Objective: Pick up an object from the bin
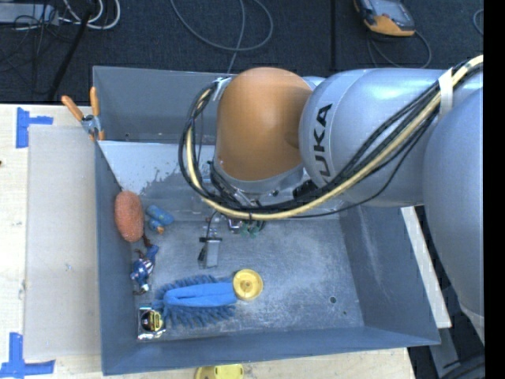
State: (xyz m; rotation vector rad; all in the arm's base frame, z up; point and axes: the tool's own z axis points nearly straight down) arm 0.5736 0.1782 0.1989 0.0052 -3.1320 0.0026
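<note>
two things near the gripper [210, 247]: blue brush [197, 297], yellow disc [247, 284]

Black letters "UKA", running vertically, the readable part of a brand name, on the silver arm housing [355, 125]

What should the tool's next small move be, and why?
Probably a short shift toward the view's bottom, over the blue brush. The tool sits above bare bin floor; the brush and the yellow disc beside it lie nearest.
</note>
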